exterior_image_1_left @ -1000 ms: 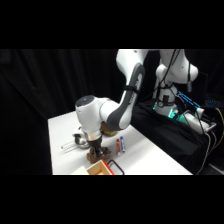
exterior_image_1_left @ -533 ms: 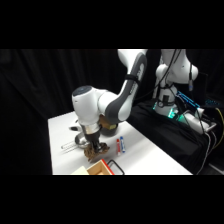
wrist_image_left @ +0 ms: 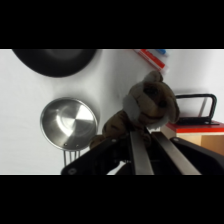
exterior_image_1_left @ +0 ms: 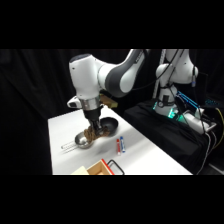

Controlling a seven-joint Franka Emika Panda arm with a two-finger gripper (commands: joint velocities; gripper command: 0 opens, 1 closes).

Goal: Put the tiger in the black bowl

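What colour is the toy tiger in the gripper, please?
Tan and brown; the tiger shows best in the wrist view.

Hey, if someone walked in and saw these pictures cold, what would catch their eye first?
Probably the tiger, a tan-and-brown toy pinched in the gripper and lifted off the white table. Just below it in the side view sit the shiny silver cup and, beside that, the black bowl, which holds nothing visible. A flat tan box with a red edge lies at the table's near edge.
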